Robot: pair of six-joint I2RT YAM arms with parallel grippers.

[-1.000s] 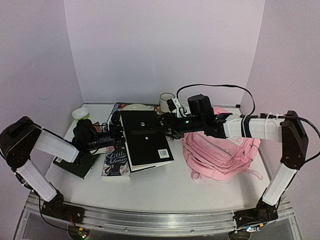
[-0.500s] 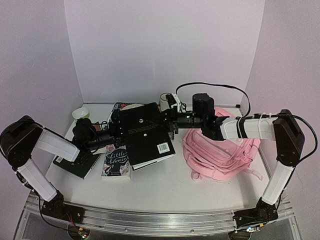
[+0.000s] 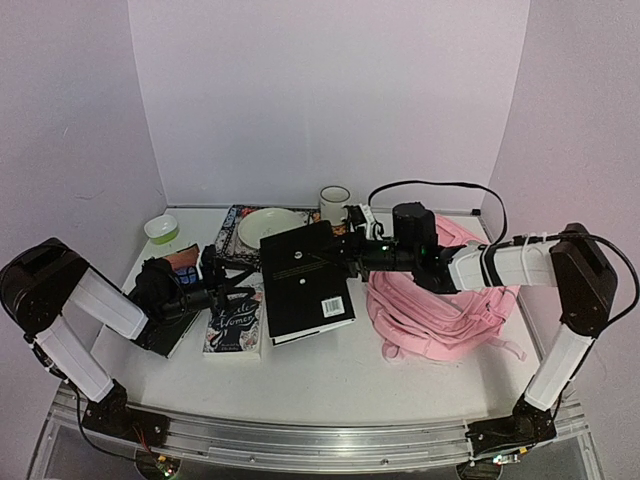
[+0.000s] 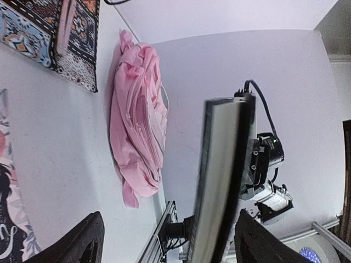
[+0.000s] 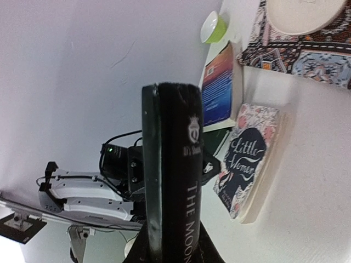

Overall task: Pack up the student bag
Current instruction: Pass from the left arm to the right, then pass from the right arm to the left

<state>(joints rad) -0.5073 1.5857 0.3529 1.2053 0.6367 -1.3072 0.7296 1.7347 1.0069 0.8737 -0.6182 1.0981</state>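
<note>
Gripping the black hardback [image 3: 305, 282] by its edge, right gripper [image 3: 351, 252] clamped tight, pink backpack [image 3: 445, 312] just beside, left gripper [image 3: 228, 288] spread open near the Little Women book [image 3: 235, 326]

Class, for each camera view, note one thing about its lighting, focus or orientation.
Top view: soft, even light, only faint shadows under the black book. Left wrist view: turned sideways, the book's edge blurred near the lens, the pink bag sharper. Right wrist view: also sideways, spine lettering readable.
</note>
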